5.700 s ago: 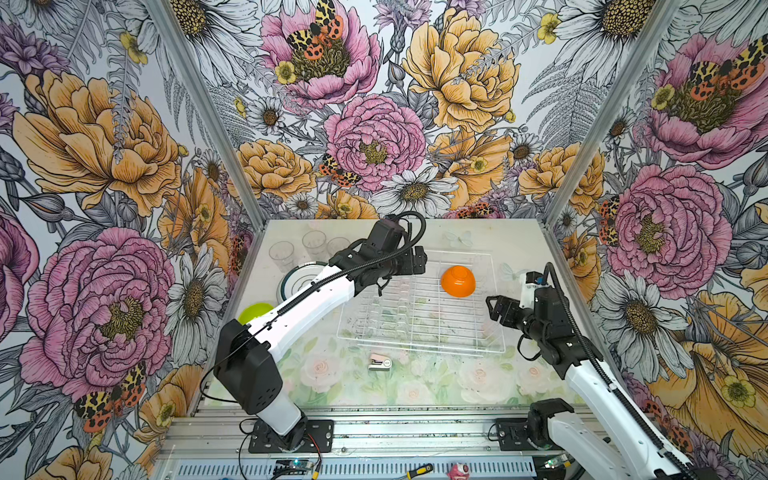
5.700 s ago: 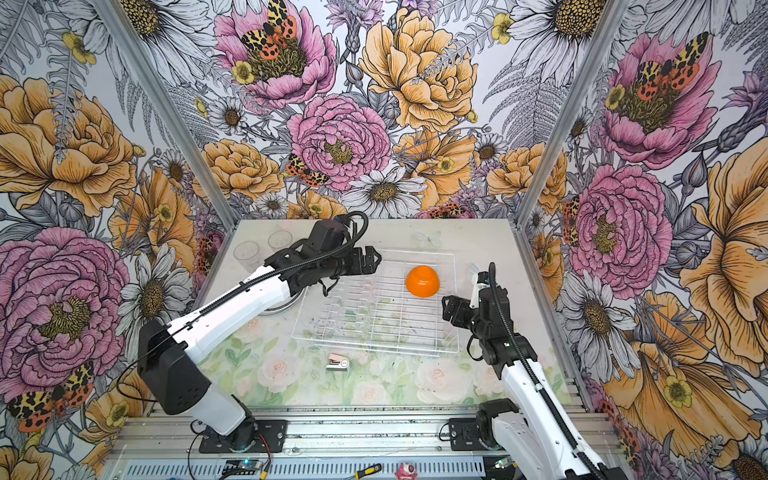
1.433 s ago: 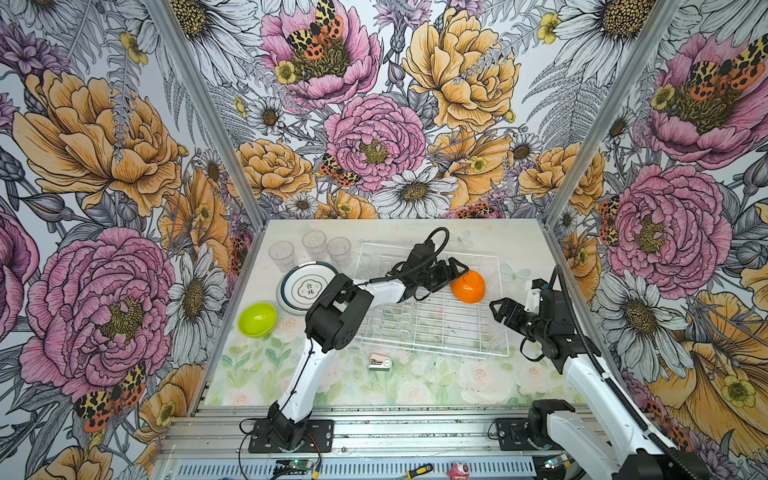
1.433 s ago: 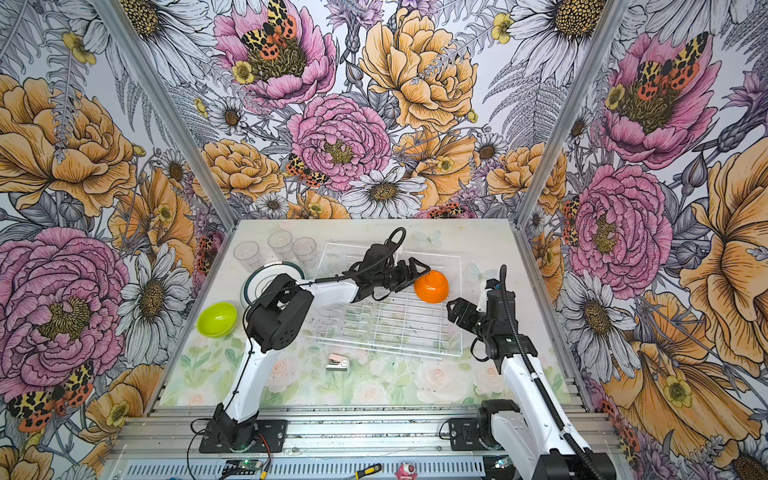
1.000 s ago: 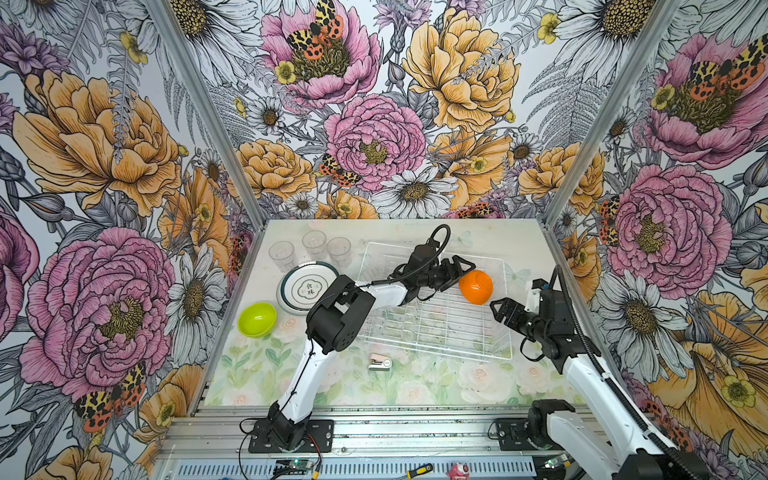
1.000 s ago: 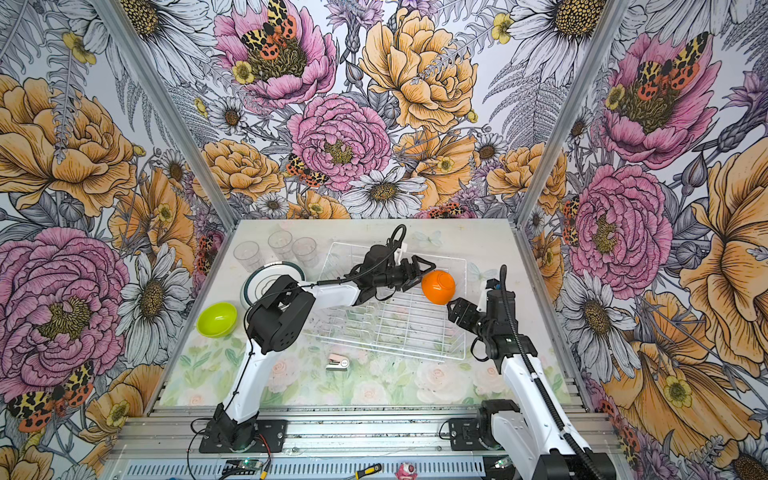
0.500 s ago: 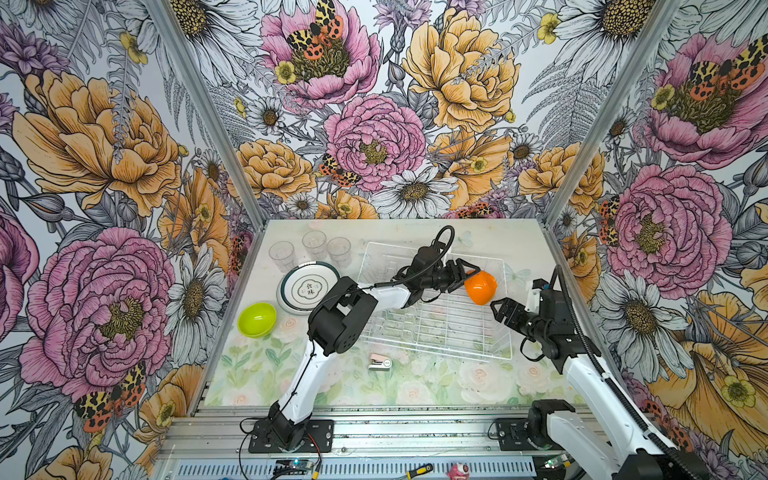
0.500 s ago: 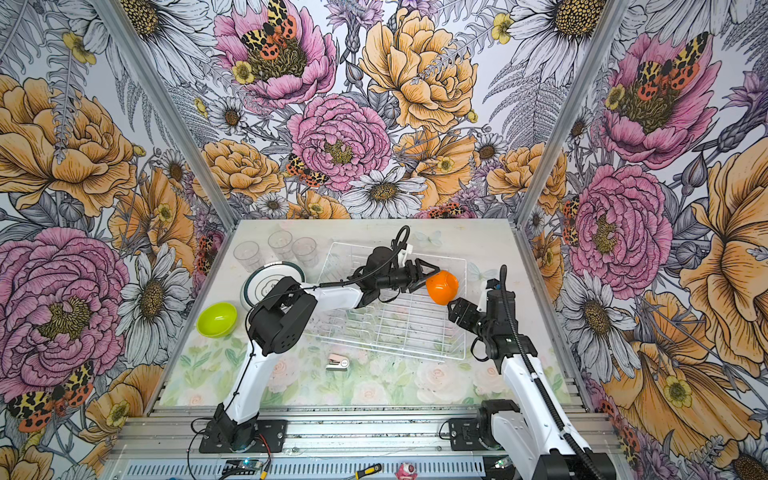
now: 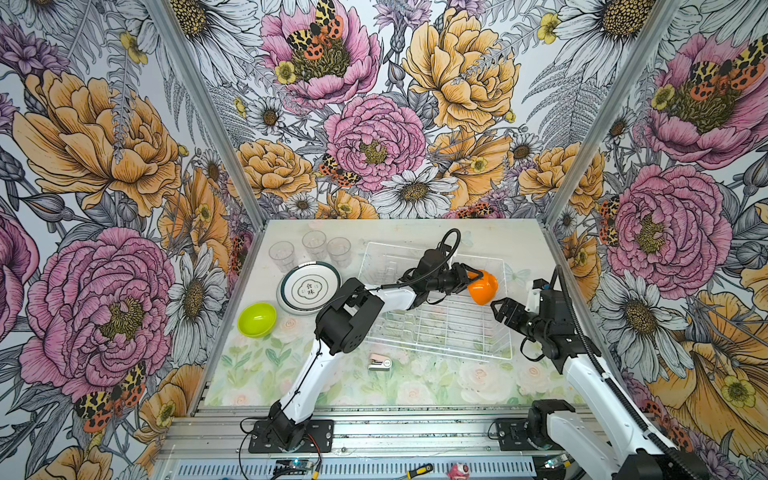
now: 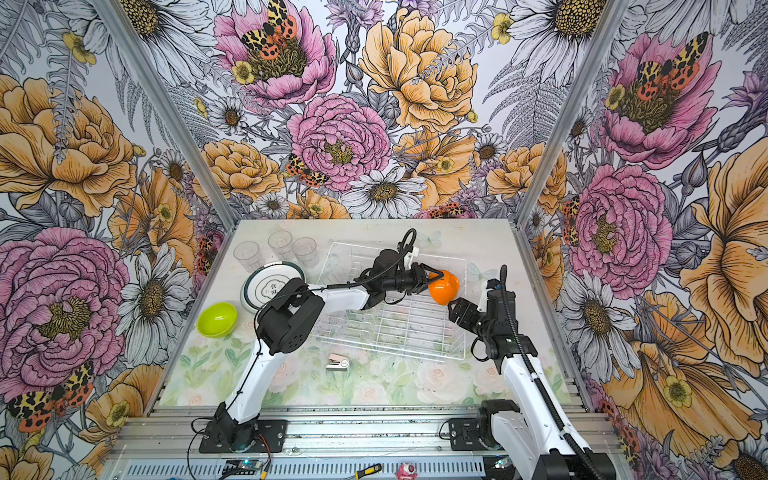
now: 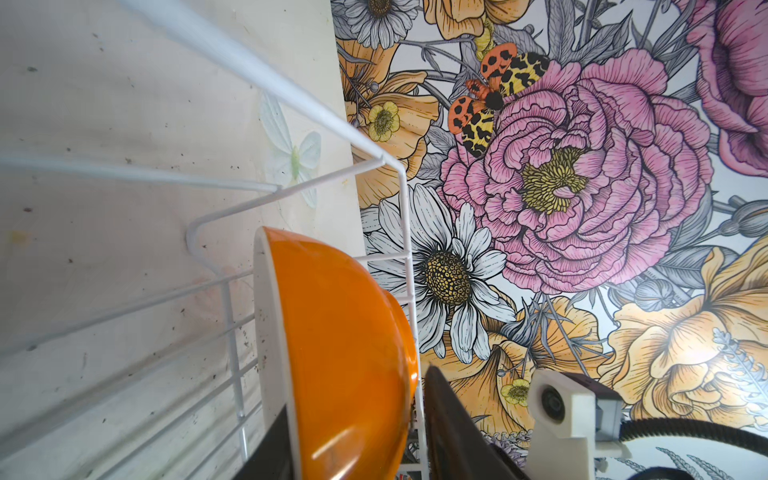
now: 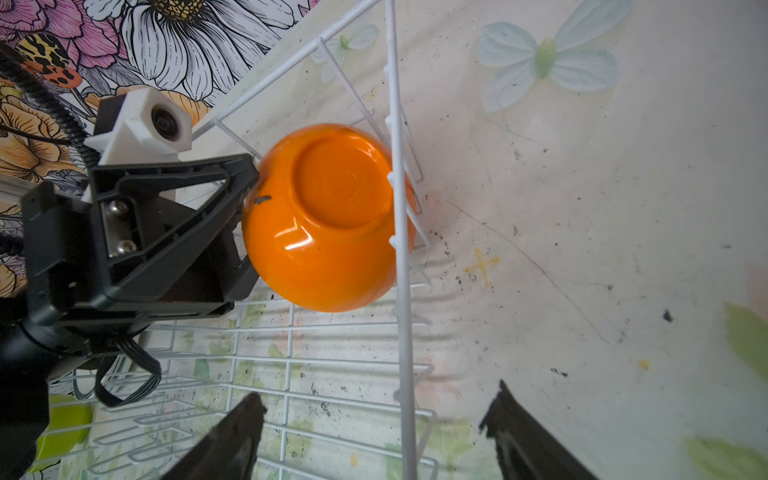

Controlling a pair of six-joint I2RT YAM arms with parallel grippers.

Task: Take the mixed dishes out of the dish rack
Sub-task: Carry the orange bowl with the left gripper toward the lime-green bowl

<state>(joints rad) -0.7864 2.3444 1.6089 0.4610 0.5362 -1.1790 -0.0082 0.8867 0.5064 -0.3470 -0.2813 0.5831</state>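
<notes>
Tumblers (image 9: pixel 314 245), a teal-rimmed plate (image 9: pixel 309 286) and the lime-green bowl (image 9: pixel 257 319) sit on the surface well left of the left end effector (image 9: pixel 464 277), outside the dish rack (image 9: pixel 457 328). Its jaws straddle the wall of the orange bowl (image 9: pixel 483 287), which is tipped on its side against the rack's right wall; whether they pinch it cannot be told. Just beyond the bowl, the right end effector (image 9: pixel 500 309) hangs released, jaws wide.
</notes>
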